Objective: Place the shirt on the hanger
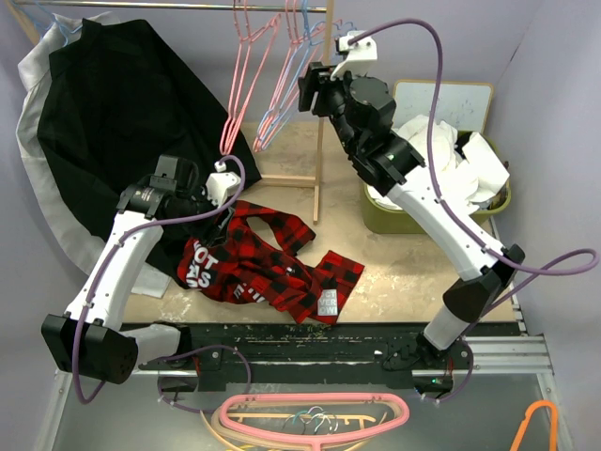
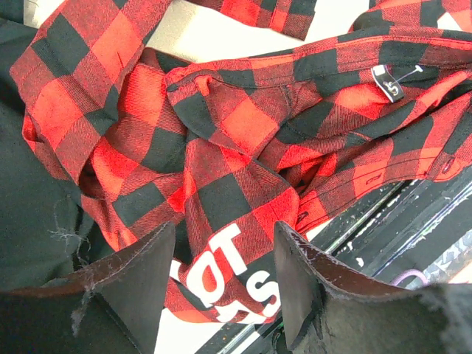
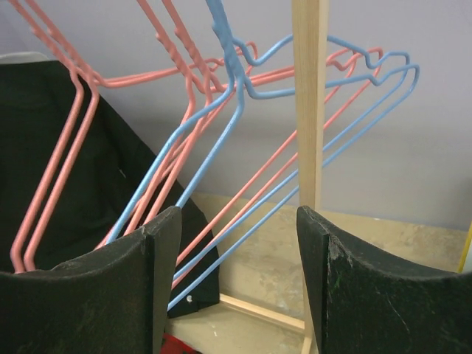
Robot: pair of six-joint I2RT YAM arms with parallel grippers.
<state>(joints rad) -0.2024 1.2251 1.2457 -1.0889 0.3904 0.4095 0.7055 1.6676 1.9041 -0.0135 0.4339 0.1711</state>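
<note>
Left hand (image 2: 225, 243), jaws apart — shirt (image 2: 243, 133) just ahead.

The shirt (image 1: 268, 268) is red-and-black buffalo plaid, with white block letters and a small black label (image 2: 389, 80). The hanger (image 3: 227, 37) is light blue, and some other hangers (image 3: 147, 75) are pink. The big shirt (image 1: 113, 113) is plain black. The cloths (image 1: 465, 155) are white and their bin (image 1: 394, 216) is olive green. The desk (image 1: 394, 272) is mottled beige. The post (image 3: 310, 96) is pale wood.
</note>
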